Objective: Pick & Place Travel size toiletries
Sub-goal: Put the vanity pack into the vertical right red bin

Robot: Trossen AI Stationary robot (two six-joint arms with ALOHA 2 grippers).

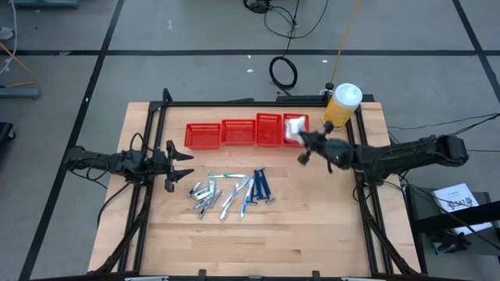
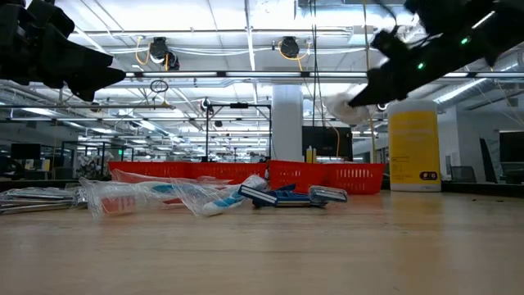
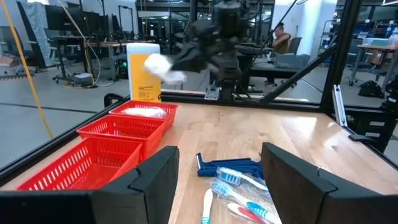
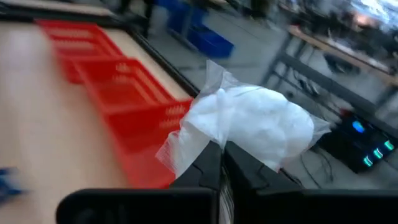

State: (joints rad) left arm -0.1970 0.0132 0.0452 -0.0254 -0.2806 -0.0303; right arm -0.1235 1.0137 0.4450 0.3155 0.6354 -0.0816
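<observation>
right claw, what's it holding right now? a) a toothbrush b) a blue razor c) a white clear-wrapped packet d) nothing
c: the right claw is shut on the white clear-wrapped packet, held in the air near the red baskets, while razors and toothbrushes lie on the table.

Four red mesh baskets (image 1: 246,133) stand in a row along the far side of the wooden table (image 1: 312,234), touching one another. A big yellow bottle (image 1: 341,105) with a white cap stands just beside the row's end. Beyond the table, black cables (image 1: 283,72) coil on the grey floor.
</observation>
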